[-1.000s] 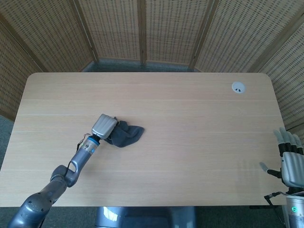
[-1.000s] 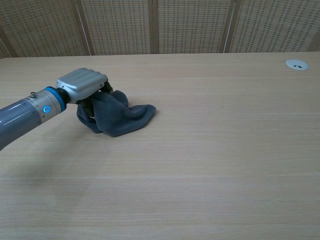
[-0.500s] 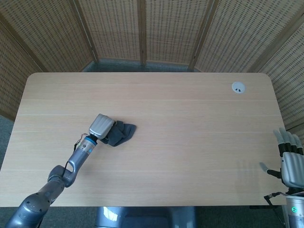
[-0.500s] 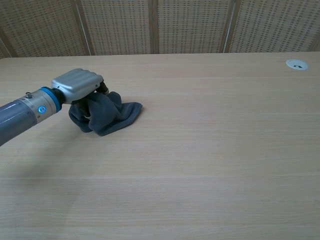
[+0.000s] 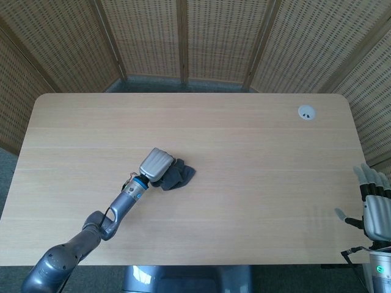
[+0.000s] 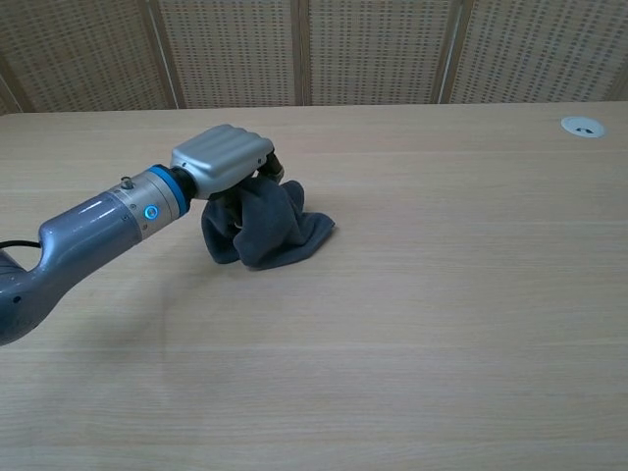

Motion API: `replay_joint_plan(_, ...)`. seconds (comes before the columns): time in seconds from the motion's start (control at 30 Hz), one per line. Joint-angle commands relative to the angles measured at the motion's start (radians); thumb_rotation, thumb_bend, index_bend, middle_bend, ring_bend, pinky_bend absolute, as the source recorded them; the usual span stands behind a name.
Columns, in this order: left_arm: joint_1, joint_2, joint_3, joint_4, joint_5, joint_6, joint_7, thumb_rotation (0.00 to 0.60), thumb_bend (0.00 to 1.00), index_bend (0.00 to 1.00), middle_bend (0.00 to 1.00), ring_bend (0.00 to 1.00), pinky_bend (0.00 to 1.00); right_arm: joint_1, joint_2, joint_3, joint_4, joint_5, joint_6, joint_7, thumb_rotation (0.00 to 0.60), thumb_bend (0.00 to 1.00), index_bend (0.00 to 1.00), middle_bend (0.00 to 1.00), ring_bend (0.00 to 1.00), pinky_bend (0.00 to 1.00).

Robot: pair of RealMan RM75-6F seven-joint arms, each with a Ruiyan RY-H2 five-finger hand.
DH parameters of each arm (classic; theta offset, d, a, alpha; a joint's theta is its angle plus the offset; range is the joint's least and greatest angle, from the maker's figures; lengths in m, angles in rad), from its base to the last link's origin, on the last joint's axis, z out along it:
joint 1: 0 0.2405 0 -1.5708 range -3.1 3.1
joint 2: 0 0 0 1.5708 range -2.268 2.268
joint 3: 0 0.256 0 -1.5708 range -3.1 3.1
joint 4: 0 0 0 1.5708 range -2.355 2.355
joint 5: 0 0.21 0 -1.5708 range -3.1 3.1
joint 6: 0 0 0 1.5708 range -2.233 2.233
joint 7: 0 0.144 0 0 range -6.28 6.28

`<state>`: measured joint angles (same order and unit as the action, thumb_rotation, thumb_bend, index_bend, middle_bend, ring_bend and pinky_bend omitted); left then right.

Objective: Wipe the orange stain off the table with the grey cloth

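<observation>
Left hand [image 5: 154, 165] [image 6: 222, 160] closed over the grey cloth [image 5: 175, 174] [image 6: 265, 226], fingers curled down into the bunched fabric and pressing it on the table [image 5: 256, 159] [image 6: 451, 294]. Cloth crumpled into a thick heap, with a loose flap lying flat on the wood at the side away from the forearm. In the head view, hand and cloth a little left of the middle of the table, about halfway between the far edge and the near edge. Left forearm [image 5: 119, 204] [image 6: 93, 231] stretched low across the wood from the near left corner, with a blue ring at the wrist.

Right hand [image 5: 374, 204] at the near right edge of the table, seen only in the head view. Fingers straight and apart, pointing away from the robot, thumb out to the side, nothing held. Well apart from the cloth.

No orange mark to make out on the bare wood in either view; whether any lies under the cloth, impossible to tell.

Small round white grommet [image 5: 306, 112] [image 6: 583, 126] set in the table near the far right corner. Woven cane screen panels [image 5: 183, 36] [image 6: 314, 49] standing behind the far edge.
</observation>
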<state>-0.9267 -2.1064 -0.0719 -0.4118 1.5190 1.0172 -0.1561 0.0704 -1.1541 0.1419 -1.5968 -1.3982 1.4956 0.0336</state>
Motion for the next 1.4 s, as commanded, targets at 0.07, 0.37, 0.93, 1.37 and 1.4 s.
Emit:
replay_joint_plan(0.07, 0.010, 0.045, -0.012, -0.023, -0.009, 0.019, 0.016, 0.600, 0.13, 0.72, 0.73, 0.72, 0.93, 0.000, 0.000, -0.001, -0.001, -0.003, 0.002, -0.002, 0.600, 0.00, 0.00, 0.00, 0.00, 0.00)
replay_joint_plan(0.37, 0.061, 0.220, -0.049, -0.104, -0.042, 0.088, 0.034, 0.600, 0.13, 0.72, 0.73, 0.72, 0.93, 0.001, -0.005, -0.005, -0.005, -0.010, 0.003, -0.016, 0.600, 0.00, 0.00, 0.00, 0.00, 0.00)
replay_joint_plan(0.93, 0.258, 0.591, -0.085, -0.463, -0.157, 0.153, 0.120, 0.600, 0.13, 0.73, 0.73, 0.72, 0.93, 0.001, -0.007, -0.012, -0.014, -0.021, 0.006, -0.030, 0.600, 0.00, 0.00, 0.00, 0.00, 0.00)
replay_joint_plan(1.37, 0.360, 0.625, -0.045, -0.608, -0.202, 0.118, 0.123, 0.600, 0.06, 0.28, 0.15, 0.15, 0.47, 0.002, -0.009, -0.019, -0.022, -0.030, 0.003, -0.044, 0.600, 0.00, 0.00, 0.00, 0.00, 0.00)
replay_joint_plan(1.4, 0.360, 0.631, -0.040, -0.625, -0.204, 0.094, 0.109, 0.600, 0.05, 0.14, 0.05, 0.05, 0.33, 0.002, -0.009, -0.020, -0.022, -0.031, 0.004, -0.046, 0.600, 0.00, 0.00, 0.00, 0.00, 0.00)
